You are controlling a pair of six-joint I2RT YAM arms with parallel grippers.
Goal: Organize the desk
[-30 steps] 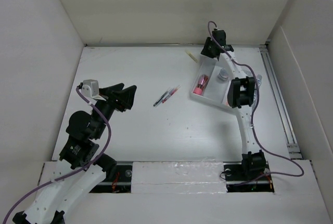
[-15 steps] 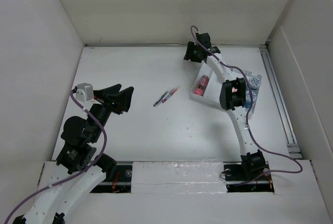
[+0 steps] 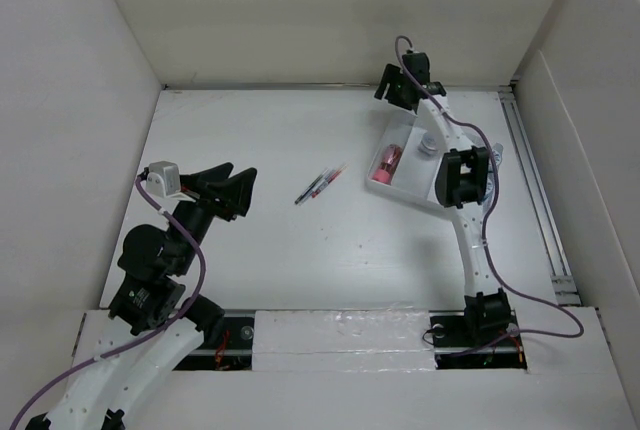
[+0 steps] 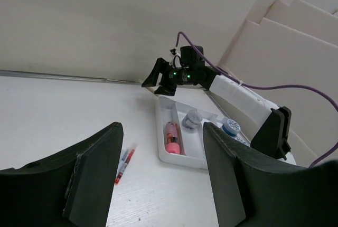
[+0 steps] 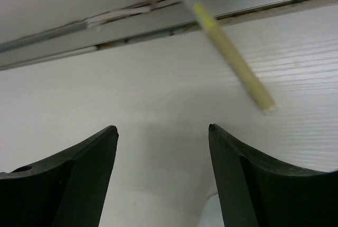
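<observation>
We see the desk as a broad white tabletop walled by white panels, spreading out beneath and around a white compartmented tray. The tray's left compartment holds a pink tube-shaped item, and the compartment beside it holds a small pale grey piece. Just off the tray's right edge, partly behind the right arm, sits a round blue-and-white thing, possibly a lid, though the view is too small for us to be sure. A small cluster of pens, red and dark, lies on the bare top to the left of the tray, apart from it. The right gripper hangs over the tray's far end, its fingers spread wide with nothing between them. A pale yellow pen lies on the desk just beyond it. The left gripper hovers well to the left of the tray, past the pens, its fingers also parted and empty.
</observation>
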